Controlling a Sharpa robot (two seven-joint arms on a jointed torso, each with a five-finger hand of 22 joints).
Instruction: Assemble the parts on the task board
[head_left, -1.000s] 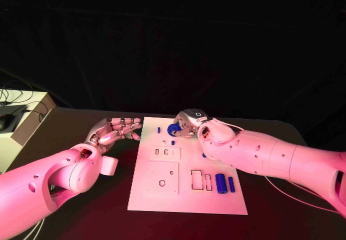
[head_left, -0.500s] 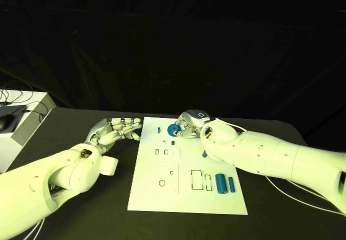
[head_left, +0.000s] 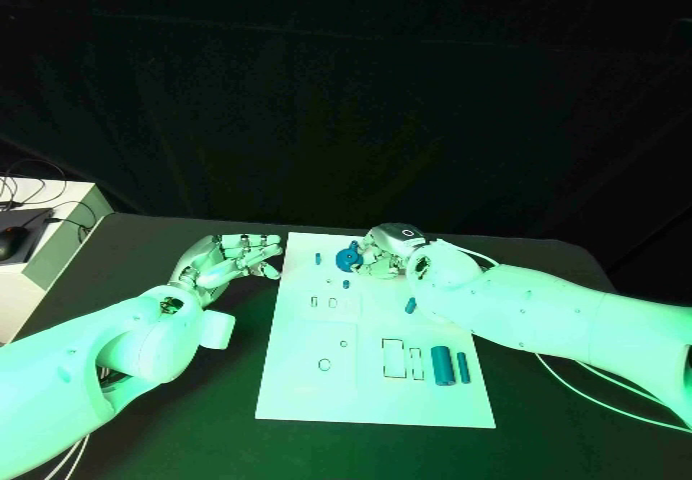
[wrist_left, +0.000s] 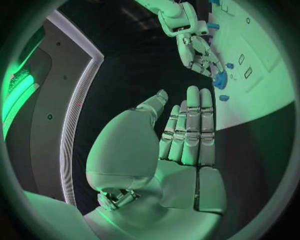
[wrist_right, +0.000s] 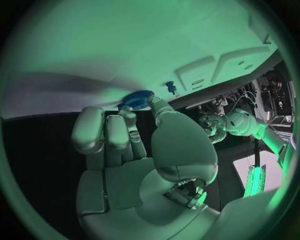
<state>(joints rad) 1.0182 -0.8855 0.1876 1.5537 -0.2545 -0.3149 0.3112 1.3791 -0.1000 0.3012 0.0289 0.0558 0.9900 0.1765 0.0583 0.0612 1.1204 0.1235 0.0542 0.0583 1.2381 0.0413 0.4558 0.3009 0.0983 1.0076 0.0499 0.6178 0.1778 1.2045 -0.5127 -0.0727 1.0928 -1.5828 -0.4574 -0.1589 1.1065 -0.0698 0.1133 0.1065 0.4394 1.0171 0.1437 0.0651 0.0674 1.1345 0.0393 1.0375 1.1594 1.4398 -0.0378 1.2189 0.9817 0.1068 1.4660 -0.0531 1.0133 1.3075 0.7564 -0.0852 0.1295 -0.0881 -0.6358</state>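
The white task board (head_left: 310, 395) lies in the middle of the table. At its far edge sits a blue round part (head_left: 346, 259), and my right hand (head_left: 389, 250) has only its fingertips (wrist_right: 127, 114) at the part's right edge. The right wrist view shows the same round part (wrist_right: 136, 99) against the board, with a small blue peg (wrist_right: 170, 87) just past it. My left hand (head_left: 228, 260) hovers off the board's far left corner, fingers straight and holding nothing. More blue parts lie on the board: a peg (head_left: 317, 259), a cylinder (head_left: 441, 366) and a thin bar (head_left: 463, 368).
A pale box (head_left: 51, 245) with cables stands at the table's left edge. The board has several rectangular recesses (head_left: 392, 358) near its middle. My right forearm (head_left: 548, 315) lies over the board's right side.
My right wrist has shifted slightly to the right while the blue round part stays at the same spot. The left hand has not moved.
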